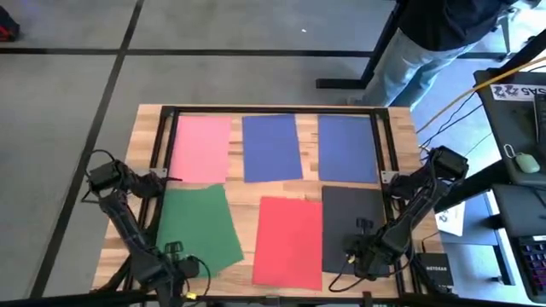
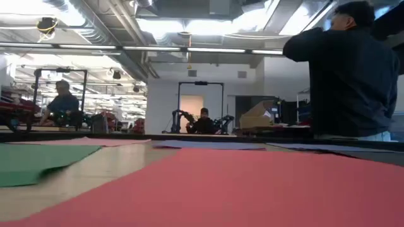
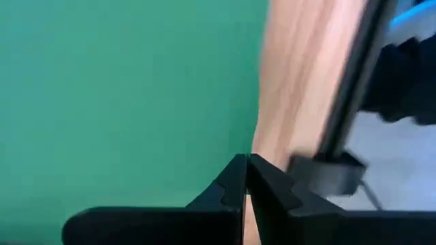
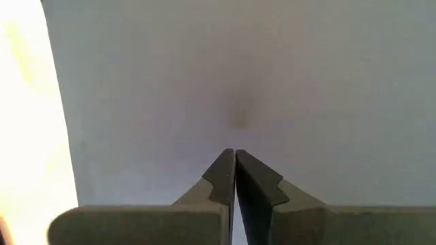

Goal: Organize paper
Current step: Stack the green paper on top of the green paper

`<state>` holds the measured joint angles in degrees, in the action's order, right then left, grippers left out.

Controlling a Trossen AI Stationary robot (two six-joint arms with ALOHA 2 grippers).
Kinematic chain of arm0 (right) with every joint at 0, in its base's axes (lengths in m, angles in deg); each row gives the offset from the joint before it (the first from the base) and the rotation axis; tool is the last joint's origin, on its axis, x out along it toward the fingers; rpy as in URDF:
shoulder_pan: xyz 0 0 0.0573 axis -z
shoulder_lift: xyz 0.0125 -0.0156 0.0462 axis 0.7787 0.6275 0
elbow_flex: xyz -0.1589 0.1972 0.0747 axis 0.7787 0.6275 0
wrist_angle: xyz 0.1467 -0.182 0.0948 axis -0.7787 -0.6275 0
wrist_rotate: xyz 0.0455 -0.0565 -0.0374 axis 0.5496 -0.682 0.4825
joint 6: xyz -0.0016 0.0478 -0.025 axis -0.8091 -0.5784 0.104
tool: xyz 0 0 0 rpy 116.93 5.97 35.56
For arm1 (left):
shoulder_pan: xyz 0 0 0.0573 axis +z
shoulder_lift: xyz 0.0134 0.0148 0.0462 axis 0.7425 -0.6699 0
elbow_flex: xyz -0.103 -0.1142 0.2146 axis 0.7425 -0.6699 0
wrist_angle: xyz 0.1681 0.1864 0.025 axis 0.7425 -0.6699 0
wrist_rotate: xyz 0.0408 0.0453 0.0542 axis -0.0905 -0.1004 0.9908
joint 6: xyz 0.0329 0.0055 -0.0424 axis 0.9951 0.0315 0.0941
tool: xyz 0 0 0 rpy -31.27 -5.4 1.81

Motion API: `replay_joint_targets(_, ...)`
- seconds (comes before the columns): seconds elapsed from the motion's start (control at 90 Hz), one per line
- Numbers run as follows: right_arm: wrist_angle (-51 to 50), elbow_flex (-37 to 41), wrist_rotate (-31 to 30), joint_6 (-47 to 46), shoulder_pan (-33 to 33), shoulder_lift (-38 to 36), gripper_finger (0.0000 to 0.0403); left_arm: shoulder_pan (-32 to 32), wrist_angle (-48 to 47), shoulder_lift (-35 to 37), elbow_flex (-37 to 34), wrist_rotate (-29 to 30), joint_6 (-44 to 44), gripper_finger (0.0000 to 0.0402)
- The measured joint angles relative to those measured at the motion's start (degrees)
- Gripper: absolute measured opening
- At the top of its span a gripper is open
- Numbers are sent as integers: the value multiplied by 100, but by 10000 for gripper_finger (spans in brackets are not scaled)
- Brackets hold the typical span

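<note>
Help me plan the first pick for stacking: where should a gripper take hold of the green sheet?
Probably at the green sheet's near corner by the left gripper: it lies skewed and is bent up there, so the edge gives purchase. Come in low from the table's front edge.

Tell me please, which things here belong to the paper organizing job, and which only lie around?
Belong to the job:
pink sheet
two blue sheets
green sheet
red sheet
dark grey sheet

Only lying around:
white mouse on the side desk
black box beside the table
</note>
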<state>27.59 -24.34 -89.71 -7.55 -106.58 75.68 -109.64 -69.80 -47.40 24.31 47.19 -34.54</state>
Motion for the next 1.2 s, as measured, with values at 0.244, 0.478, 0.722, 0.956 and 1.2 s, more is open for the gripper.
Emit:
replay_joint_targets(0.244, 0, 0, -6, 83, 0, 0, 1, -45, -168, 0, -2, 16, -355, 12)
replay_joint_targets(0.478, 0, 0, -11, 81, 0, 0, 1, -113, -430, 0, -2, -124, -873, 63)
replay_joint_targets(0.722, 0, 0, -15, 81, 0, 0, 1, -376, -826, 2, -4, -311, -1246, 118)
replay_joint_targets(0.956, 0, 0, -97, 83, 0, 0, 1, -619, -809, 2, -4, -711, -863, 127)
replay_joint_targets(1.2, 2, 0, -105, 81, 0, 0, 1, -336, -639, 2, -3, -121, -123, 90)
